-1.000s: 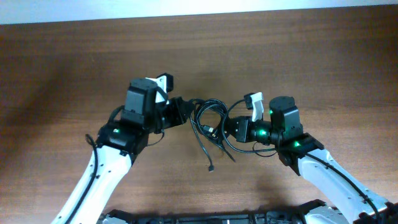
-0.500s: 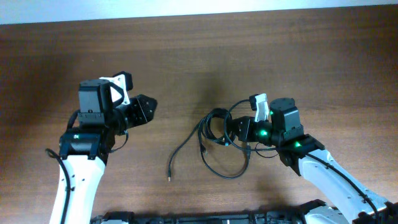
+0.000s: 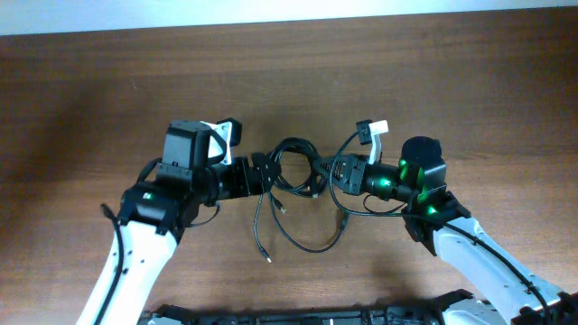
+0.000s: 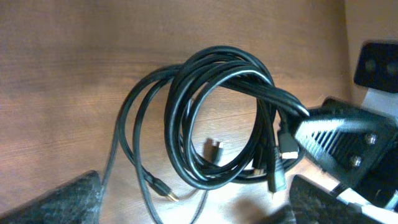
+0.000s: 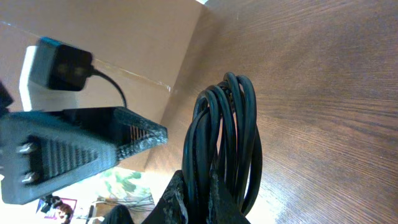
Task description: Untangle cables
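Left jaws are apart: my left gripper [image 3: 260, 173] sits just at the left edge of the cables [image 4: 176, 112], and the coil's open loop faces straight into the gap. The bundle spans left-right between my two arms, with loose tails trailing off toward my base on the table [image 3: 108, 99]. On the right side my right gripper [image 3: 338, 173] is clamped on the coil's right edge, so I judge the left arm takes the free side.
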